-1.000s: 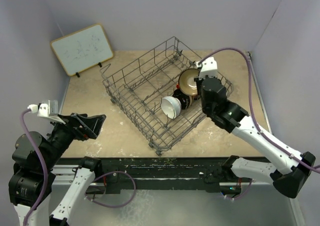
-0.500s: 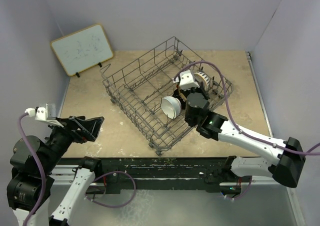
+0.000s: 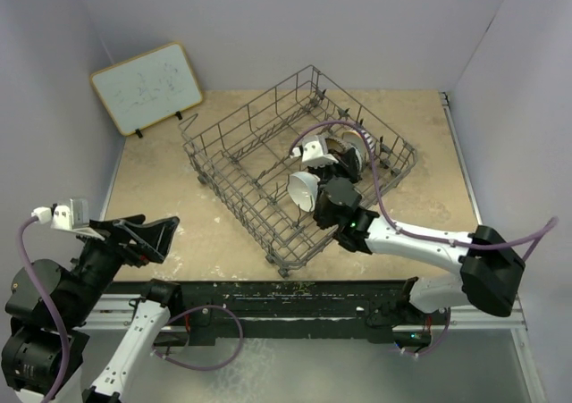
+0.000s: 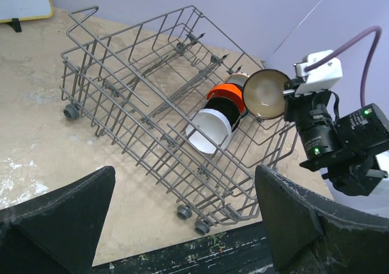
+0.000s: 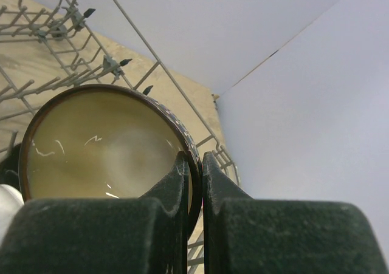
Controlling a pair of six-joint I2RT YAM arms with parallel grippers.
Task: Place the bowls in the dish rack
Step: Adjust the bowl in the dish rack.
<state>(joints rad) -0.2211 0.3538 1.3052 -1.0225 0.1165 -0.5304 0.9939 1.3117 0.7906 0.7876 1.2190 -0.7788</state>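
Left arm [image 3: 63,287] folded close to its base at the lower left, wrist raised; left gripper [image 3: 159,226] with jaws spread wide, holding nothing. Right arm [image 3: 420,242] stretched low, forward and leftward; right gripper [image 5: 192,164] pinched onto the rim of the brown bowl [image 5: 103,143].

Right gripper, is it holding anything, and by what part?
Yes. The right gripper is shut on the brown bowl, pinching it by the rim.

Overhead camera looks down on the grey wire dish rack [image 3: 259,166]; left wrist sees it obliquely, farther off; right wrist hugs the brown cream-lined bowl [image 5: 103,143], rack wires behind.
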